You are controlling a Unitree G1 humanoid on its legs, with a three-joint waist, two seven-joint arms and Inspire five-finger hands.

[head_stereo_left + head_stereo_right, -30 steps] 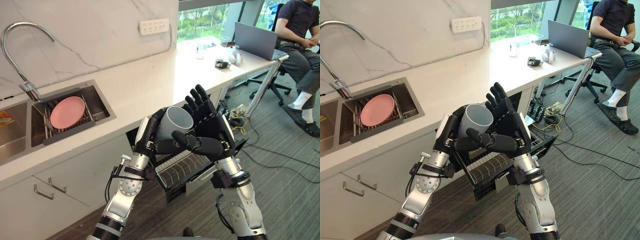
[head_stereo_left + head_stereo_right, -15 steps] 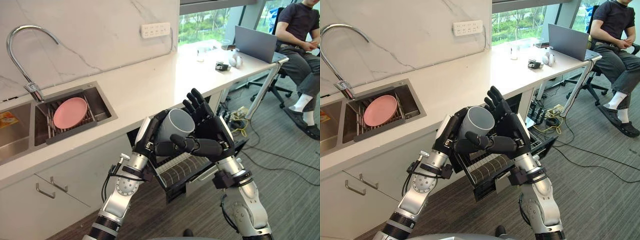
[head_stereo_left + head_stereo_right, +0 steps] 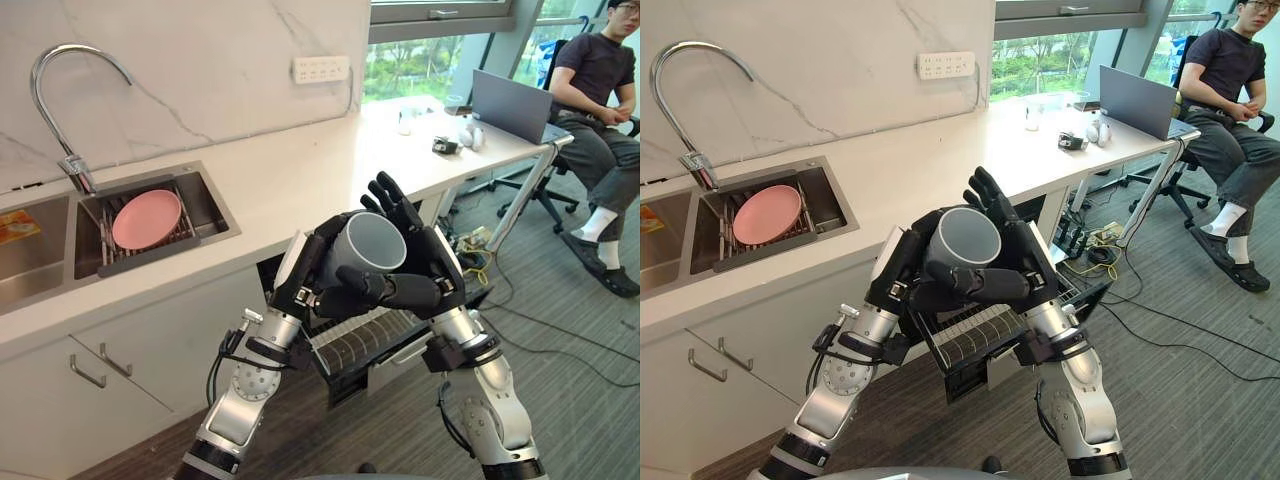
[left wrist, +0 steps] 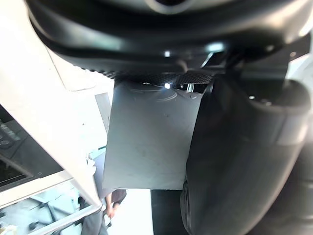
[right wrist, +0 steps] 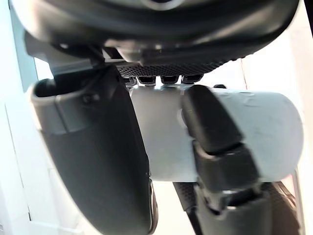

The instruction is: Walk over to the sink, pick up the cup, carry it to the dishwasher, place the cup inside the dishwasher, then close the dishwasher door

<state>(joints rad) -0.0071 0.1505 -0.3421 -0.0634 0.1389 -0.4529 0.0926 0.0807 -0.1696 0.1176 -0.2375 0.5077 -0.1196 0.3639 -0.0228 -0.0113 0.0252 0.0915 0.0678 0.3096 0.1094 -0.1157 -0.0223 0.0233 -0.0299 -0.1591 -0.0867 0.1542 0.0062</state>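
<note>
Carrying step: left hand (image 3: 316, 268) clasped grey cup (image 3: 372, 243), right hand still open beside it; next needed right hand taking cup over from left hand.

White stone countertop (image 3: 300, 185) is running along the marbled wall toward the window. Stainless steel sink (image 3: 208, 200) is sitting sunk into it, with a curved chrome tap (image 3: 76, 170) standing at its back rim. A round pink plate (image 3: 146, 219) is resting on a dark rack (image 3: 150, 255) inside. At the far end an open grey laptop (image 3: 510, 92) is standing, with a small clear glass (image 3: 404, 122) and a small dark object (image 3: 443, 146) lying near it. Grey carpet floor (image 3: 580, 340) is carrying a tangle of cables (image 3: 475, 245).
</note>
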